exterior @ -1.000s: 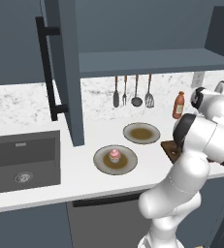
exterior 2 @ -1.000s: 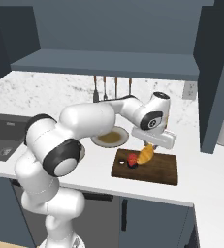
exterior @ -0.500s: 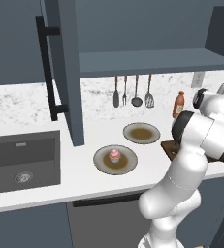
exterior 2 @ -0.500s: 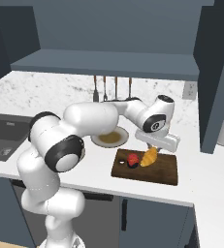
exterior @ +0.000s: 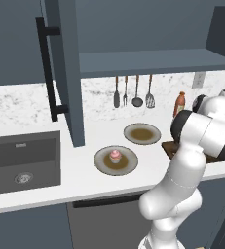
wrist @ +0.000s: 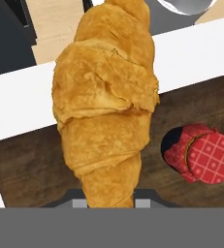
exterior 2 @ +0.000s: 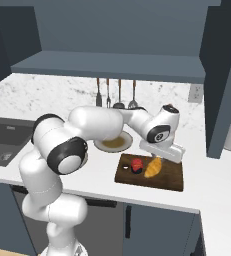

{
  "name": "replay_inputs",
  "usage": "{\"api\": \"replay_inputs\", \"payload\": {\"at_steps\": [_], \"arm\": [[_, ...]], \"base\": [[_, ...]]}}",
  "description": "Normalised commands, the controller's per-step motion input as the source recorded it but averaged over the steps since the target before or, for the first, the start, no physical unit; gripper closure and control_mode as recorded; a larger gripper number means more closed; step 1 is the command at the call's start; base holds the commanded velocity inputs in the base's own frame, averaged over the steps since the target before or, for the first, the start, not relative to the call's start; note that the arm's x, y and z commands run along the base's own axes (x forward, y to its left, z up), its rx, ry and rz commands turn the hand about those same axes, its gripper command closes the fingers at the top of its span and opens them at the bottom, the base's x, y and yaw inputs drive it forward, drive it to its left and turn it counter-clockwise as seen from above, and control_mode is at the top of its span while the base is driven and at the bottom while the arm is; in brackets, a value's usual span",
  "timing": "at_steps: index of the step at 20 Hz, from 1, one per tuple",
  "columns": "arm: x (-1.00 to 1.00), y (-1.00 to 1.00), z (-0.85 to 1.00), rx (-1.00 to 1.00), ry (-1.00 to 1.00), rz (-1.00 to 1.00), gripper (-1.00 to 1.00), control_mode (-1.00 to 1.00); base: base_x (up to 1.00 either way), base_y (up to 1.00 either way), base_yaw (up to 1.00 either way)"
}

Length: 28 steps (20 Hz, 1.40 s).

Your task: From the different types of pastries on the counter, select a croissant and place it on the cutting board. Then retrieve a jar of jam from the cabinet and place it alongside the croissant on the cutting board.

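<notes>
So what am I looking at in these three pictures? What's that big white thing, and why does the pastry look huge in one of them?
The white thing is a robot arm in a computer-drawn kitchen. Two pictures come from cameras behind it, one to its left and one to its right, looking over the same white counter. The third camera sits on the arm's hand, so whatever is close looks huge. That is the croissant, held in the pincer just above the dark cutting board. From the right you see it small, with the red jar of jam already on the board beside it. Also on the counter: a pink cupcake on a plate, another plate, a sink and an open cabinet door.
</notes>
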Motion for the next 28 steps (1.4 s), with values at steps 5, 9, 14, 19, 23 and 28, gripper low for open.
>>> {"api": "replay_inputs", "payload": {"at_steps": [5, 9, 14, 19, 23, 28], "arm": [[-0.11, 0.00, -0.08, 0.00, 0.00, 0.02, 1.00, -1.00], [-0.03, 0.00, -0.05, 0.00, -0.01, 0.03, 1.00, -1.00], [0.00, 0.00, 0.00, 0.00, -0.05, 0.04, 1.00, -1.00], [0.00, 0.00, -0.01, 0.00, -0.04, 0.04, 1.00, -1.00], [0.00, 0.00, -0.04, 0.00, -0.05, 0.05, 1.00, -1.00], [0.14, 0.00, -0.04, 0.00, -0.04, 0.05, 1.00, -1.00]], "base": [[0.00, 0.00, 0.00], [0.00, 0.00, 0.00], [0.00, 0.00, 0.00], [0.00, 0.00, 0.00], [0.00, 0.00, 0.00], [0.00, 0.00, 0.00]]}}
